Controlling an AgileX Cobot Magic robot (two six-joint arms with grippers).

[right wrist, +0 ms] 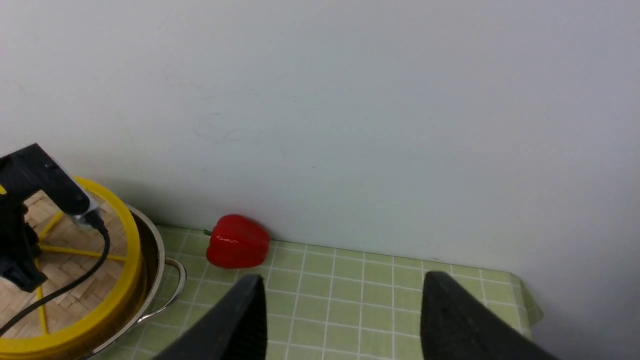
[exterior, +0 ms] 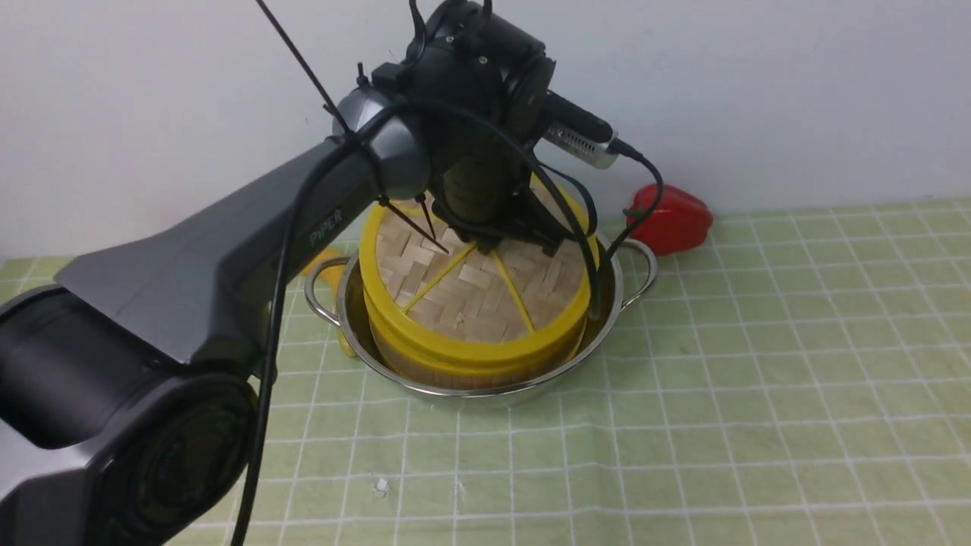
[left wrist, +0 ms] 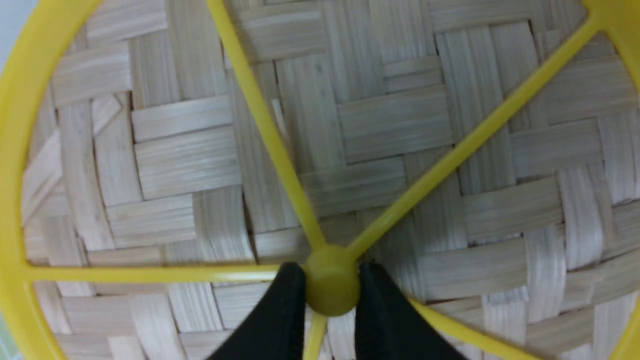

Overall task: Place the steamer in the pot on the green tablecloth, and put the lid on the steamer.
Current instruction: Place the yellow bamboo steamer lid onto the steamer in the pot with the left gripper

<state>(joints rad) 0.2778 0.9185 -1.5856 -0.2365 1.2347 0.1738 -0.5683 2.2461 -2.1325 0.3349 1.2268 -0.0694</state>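
While the left tool (left wrist: 331, 272) pinches the lid (exterior: 470, 292) by its hub (left wrist: 331, 286), jaws narrow on either side of it, the right tool (right wrist: 340, 310) hangs wide and empty above the green tablecloth (exterior: 721, 394). Lid lies on the steamer (exterior: 425, 364), which stands in the pot (exterior: 607, 322).

Risk: if the jaws drag on release, the lid may lift or skew off the rim. The slack cable (exterior: 591, 288) could catch the pot's edge.

Far rim hidden behind the wrist, so seating unconfirmed. Steamer contents covered.
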